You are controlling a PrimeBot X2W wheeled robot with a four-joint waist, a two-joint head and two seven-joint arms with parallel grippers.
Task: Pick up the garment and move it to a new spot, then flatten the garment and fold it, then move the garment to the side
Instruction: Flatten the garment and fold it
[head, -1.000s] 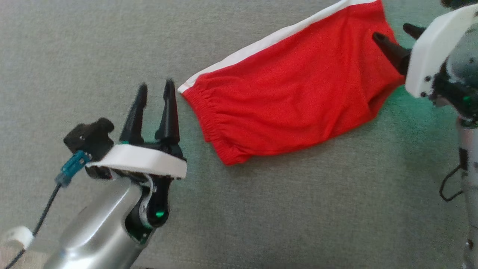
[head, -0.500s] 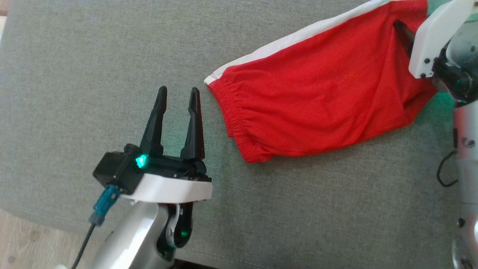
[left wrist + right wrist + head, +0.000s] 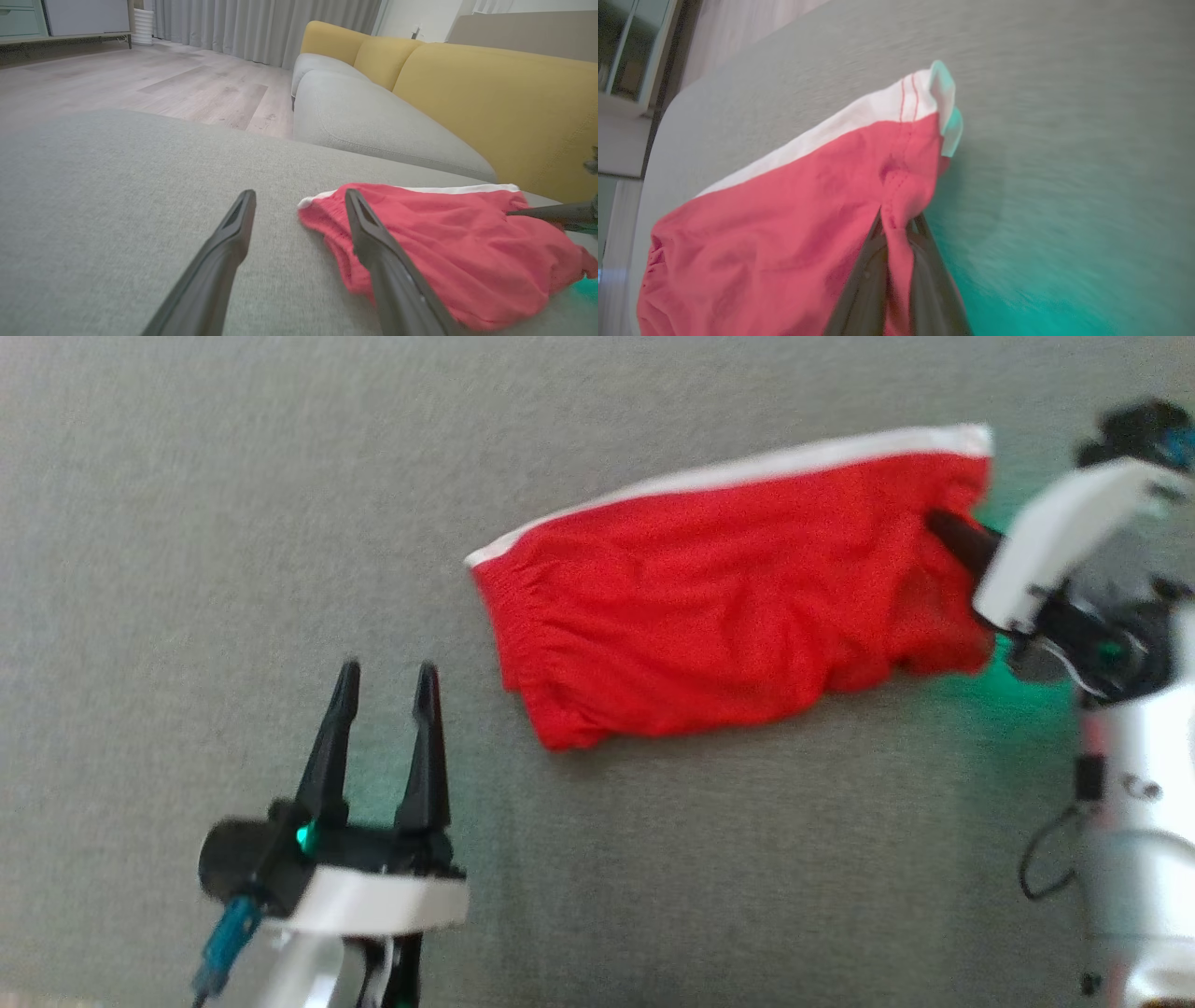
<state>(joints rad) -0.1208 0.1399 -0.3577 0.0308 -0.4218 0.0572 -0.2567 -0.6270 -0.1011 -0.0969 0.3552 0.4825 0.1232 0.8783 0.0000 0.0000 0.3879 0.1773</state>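
Observation:
The garment (image 3: 719,607) is a pair of red shorts with a white side stripe, lying on a grey cushion (image 3: 233,504). My right gripper (image 3: 943,527) is shut on the garment's right-hand hem. In the right wrist view a fold of red cloth (image 3: 896,224) is pinched between the two dark fingers (image 3: 859,289). My left gripper (image 3: 387,677) stands open to the lower left of the garment's elastic waistband, apart from it. In the left wrist view the garment (image 3: 448,242) lies just right of and behind that gripper's right finger (image 3: 373,242).
The grey cushion (image 3: 93,196) stretches wide around the garment. Beyond it stands a sofa with a grey seat (image 3: 373,126) and yellow back cushions (image 3: 490,102). A wooden floor (image 3: 140,84) and grey curtains (image 3: 261,23) lie farther off.
The right gripper has shut on the garment's right hem, bunching the cloth there. The head camera has shifted, so the whole picture moved. The left gripper stays open.

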